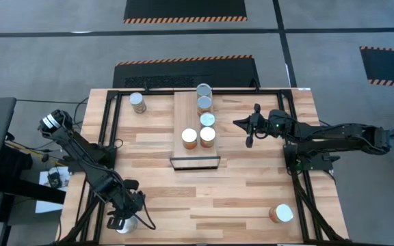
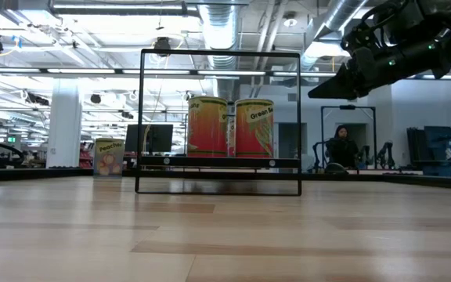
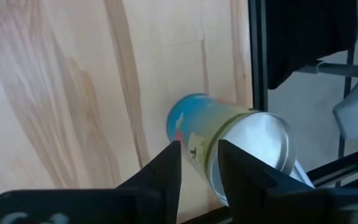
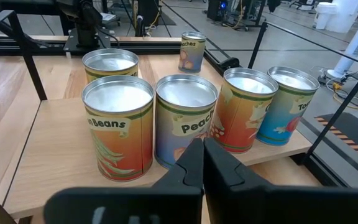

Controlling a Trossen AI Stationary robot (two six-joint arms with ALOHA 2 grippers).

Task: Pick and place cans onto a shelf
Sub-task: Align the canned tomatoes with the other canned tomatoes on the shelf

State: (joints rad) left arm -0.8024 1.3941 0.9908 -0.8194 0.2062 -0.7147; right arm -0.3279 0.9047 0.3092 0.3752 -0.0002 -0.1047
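Several cans [image 1: 207,120] stand upright on the light-wood shelf [image 1: 183,109] at the table's middle; they also show in the right wrist view [image 4: 185,118]. One can [image 1: 137,102] stands on the table at the far left, and another [image 1: 281,213] at the near right. My left gripper [image 1: 124,217] is at the near left corner, over a blue-labelled can [image 3: 229,140]. Its fingers [image 3: 199,152] are a little apart. My right gripper [image 1: 248,133] is shut and empty, raised just right of the shelf [image 4: 194,158]. My left gripper comes at the blue-labelled can from above, slanting. Its two fingertips [image 3: 169,163] show in front of the can's side just below the silvery top [image 3: 263,143]. I cannot tell whether they touch it. The can stands on the table.
A dark frame runs round the table [image 1: 115,130] and close past the left can [image 3: 257,56]. The shelf's dark front frame [image 2: 219,188] faces the near edge. Bare wood lies between the shelf and the near edge [image 1: 204,198]. A person [image 2: 340,145] shows far behind.
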